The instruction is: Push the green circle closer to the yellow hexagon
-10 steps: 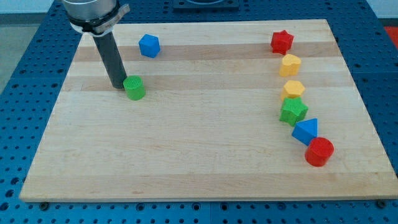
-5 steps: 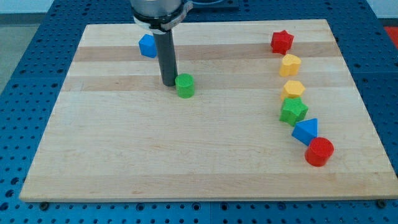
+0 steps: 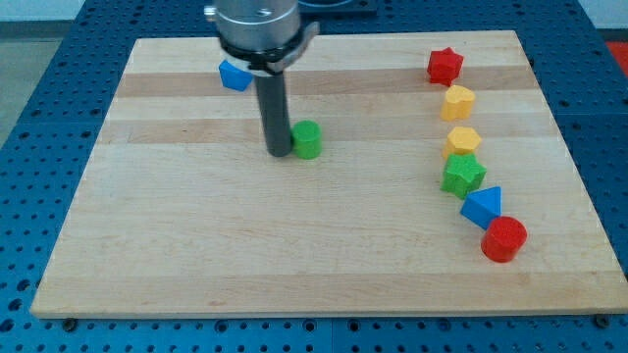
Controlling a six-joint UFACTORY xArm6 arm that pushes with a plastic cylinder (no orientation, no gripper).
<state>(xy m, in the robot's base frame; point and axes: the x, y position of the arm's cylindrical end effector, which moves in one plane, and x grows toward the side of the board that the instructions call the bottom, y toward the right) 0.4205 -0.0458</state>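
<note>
The green circle (image 3: 307, 139), a short green cylinder, stands on the wooden board (image 3: 196, 245) a little left of the view's middle. My tip (image 3: 279, 153) touches its left side, with the dark rod rising above it. The yellow hexagon (image 3: 463, 140) lies far to the right, just above a green star (image 3: 462, 176). A second yellow block (image 3: 457, 101) sits above the hexagon.
A blue block (image 3: 234, 75) lies at the view's top left, partly behind the rod's mount. Down the right side stand a red star (image 3: 444, 66), a blue triangle (image 3: 482, 207) and a red circle (image 3: 503, 239).
My tip and the green circle have slid together to the right across the board, from the left part to near the middle. The other blocks have not moved.
</note>
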